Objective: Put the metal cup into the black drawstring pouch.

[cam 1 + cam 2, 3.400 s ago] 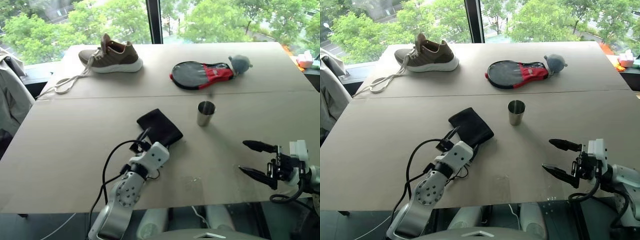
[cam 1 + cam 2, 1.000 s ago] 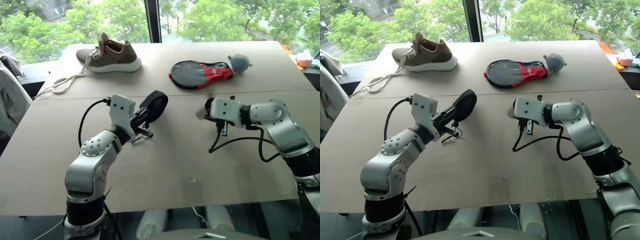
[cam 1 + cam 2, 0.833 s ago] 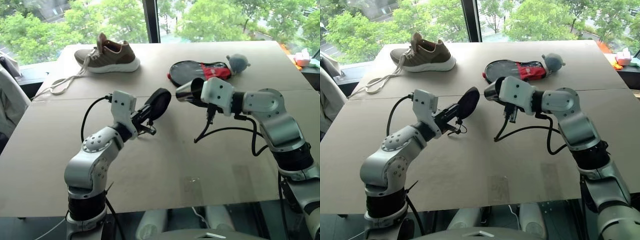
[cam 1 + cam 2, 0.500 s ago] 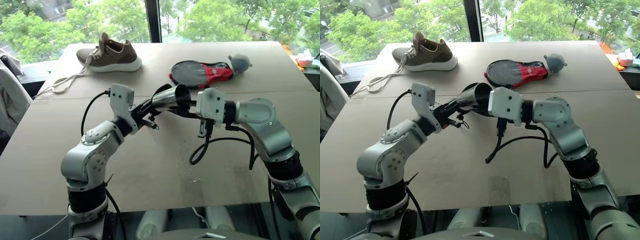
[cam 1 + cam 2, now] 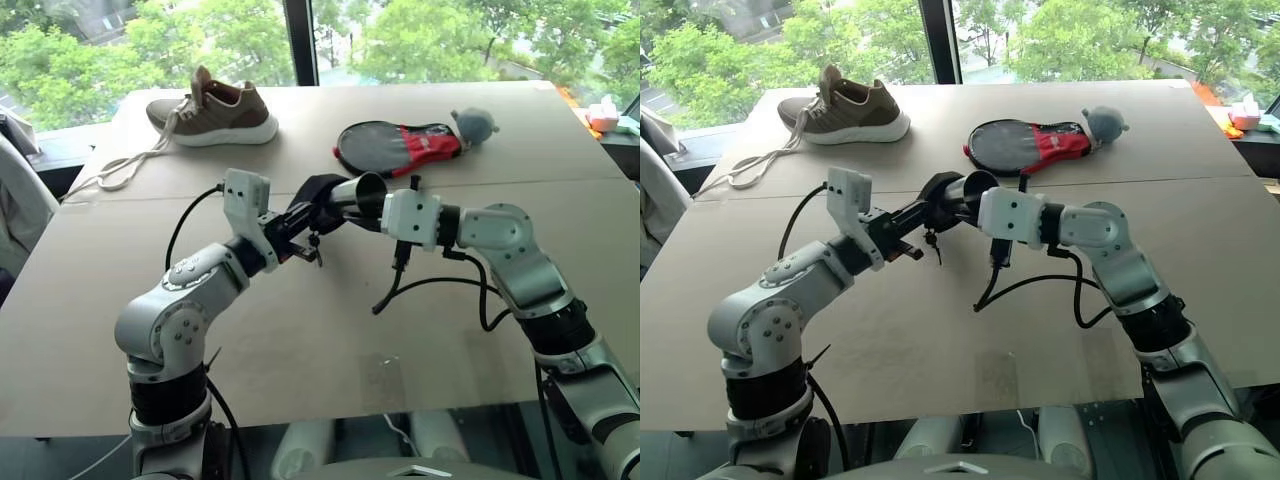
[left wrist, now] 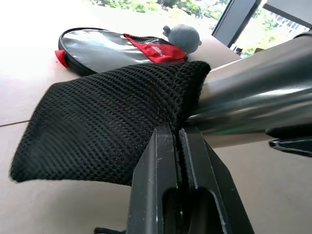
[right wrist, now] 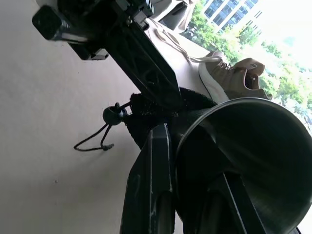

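Left pincer (image 6: 178, 134) clamps the edge of the black mesh drawstring pouch (image 5: 312, 195), held up above the counter (image 5: 330, 330). Right pincer (image 7: 195, 161) grips the metal cup (image 5: 358, 193), tipped sideways, its base touching the pouch, in front of the paddle cover (image 5: 395, 148).

Test or demonstration room in an upper-floor office-type building. A wide, plain beige table (image 5: 300, 330), made of two boards joining along a seam, is standing against a floor-to-ceiling window (image 5: 240, 40) with a dark mullion (image 5: 298, 40); green treetops are showing below the glass, and glazed building fronts are appearing in the wrist views. Unrelated props are lying spread out on the tabletop: a brown sneaker (image 5: 212, 106) with loose laces, a black-and-red paddle cover (image 5: 400, 148), a grey plush toy (image 5: 472, 124). A pale garment (image 5: 18, 200) is hanging at the left edge.
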`<state>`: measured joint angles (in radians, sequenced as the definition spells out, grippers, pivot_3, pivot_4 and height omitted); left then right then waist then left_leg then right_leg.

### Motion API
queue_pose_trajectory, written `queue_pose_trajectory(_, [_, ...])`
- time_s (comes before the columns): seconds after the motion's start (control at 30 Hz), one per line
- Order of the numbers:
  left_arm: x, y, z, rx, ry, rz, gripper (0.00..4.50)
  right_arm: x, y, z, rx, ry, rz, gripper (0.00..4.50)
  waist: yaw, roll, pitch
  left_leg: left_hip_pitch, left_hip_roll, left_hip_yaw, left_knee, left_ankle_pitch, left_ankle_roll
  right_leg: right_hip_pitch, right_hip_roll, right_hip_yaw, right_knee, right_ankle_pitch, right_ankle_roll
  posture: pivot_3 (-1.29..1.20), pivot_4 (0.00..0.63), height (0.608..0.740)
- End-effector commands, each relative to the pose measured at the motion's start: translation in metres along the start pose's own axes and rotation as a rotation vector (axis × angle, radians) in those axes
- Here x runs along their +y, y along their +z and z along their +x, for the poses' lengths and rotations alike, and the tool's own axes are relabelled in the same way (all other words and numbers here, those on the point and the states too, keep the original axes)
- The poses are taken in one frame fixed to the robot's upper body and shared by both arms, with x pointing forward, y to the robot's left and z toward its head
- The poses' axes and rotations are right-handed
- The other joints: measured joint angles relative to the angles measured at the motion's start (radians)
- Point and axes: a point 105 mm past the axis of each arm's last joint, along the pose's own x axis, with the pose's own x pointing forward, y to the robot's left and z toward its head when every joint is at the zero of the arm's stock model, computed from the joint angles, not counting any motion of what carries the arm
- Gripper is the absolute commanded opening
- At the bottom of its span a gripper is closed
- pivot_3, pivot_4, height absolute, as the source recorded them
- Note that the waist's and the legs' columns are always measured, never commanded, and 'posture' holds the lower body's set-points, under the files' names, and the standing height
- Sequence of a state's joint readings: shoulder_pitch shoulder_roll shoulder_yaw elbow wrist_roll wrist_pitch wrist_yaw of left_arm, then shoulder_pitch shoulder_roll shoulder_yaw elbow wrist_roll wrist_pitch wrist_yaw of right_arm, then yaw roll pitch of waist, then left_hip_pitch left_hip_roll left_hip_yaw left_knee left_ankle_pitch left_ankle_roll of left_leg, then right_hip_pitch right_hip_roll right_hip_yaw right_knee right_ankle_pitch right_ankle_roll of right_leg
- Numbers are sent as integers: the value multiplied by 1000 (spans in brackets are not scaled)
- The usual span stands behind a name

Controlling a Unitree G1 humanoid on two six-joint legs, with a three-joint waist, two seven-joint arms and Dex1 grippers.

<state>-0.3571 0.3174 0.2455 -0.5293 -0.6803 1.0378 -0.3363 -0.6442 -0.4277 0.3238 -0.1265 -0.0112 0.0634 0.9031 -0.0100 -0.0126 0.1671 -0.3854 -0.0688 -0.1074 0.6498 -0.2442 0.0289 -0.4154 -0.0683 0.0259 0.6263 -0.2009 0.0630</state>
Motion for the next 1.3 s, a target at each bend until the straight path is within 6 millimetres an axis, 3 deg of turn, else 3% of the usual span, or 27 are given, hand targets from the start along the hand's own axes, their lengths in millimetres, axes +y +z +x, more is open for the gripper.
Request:
queue_pose_trajectory(0.03, [-10, 12, -1, -43, -37, 34, 0, -3, 6, 4, -5, -18, -116, 37, -1, 0, 0, 0, 0, 0, 0, 0, 0, 0, 0, 0, 0, 0, 0, 0, 150, 736])
queue_pose_trajectory(0.23, [-18, 19, 2, -66, -73, 19, 0, 24, 2, 18, 4, 99, -349, 37, -1, 0, 0, 0, 0, 0, 0, 0, 0, 0, 0, 0, 0, 0, 0, 0, 150, 736])
queue_pose_trajectory(0.4, [-27, 18, 4, -65, -113, 7, 0, 17, -10, 27, 74, 59, -438, 37, -2, 0, 0, 0, 0, 1, 0, 0, 0, 0, 0, 1, 0, 0, 0, 0, 150, 736])
queue_pose_trajectory(0.5, [-36, 14, 3, -58, -149, -4, 0, 1, -12, 29, 60, -78, -219, 37, -2, 0, 0, 1, 1, 1, 0, 0, -1, 0, 1, 1, 0, 0, 0, 0, 150, 736])
queue_pose_trajectory(0.63, [-41, 11, 2, -57, -159, -17, 0, -19, -11, 28, -35, -270, 320, 37, -2, 0, 0, 1, 2, 0, -1, 0, -1, 0, 2, 2, 0, 1, -1, 0, 150, 736])
queue_pose_trajectory(0.77, [-50, 8, 5, -59, -184, -36, 0, -25, -9, 26, -103, -319, 660, 37, 0, 0, 0, 0, 1, 0, -1, 0, -1, 0, 2, 1, 0, 1, -1, 0, 150, 736])
queue_pose_trajectory(0.83, [-55, 7, 6, -62, -195, -44, 0, -24, -8, 26, -99, -315, 721, 37, 0, 0, 0, 1, 1, -1, -1, 0, -1, 0, 2, 1, 0, 1, -2, 0, 150, 736])
queue_pose_trajectory(1.03, [-46, 20, 11, -118, -154, -59, 0, 24, -28, 32, 150, 23, -175, 37, -5, 0, 0, 1, 0, 1, -1, 0, -1, 0, 2, 1, 0, 1, -1, 0, 150, 736])
queue_pose_trajectory(1.2, [-42, 25, 16, -135, -139, -60, 0, 37, -31, 41, 146, 145, -420, 37, -13, 0, 1, 2, 3, 3, -2, 1, -3, 0, 5, 3, 0, 1, -2, 0, 150, 736])
queue_pose_trajectory(1.3, [-44, 26, 18, -138, -145, -62, 0, 31, -29, 44, 124, 115, -365, 37, -6, -1, 1, 2, 3, 3, -1, 2, -4, 0, 5, 3, 0, 1, -2, 0, 150, 736])
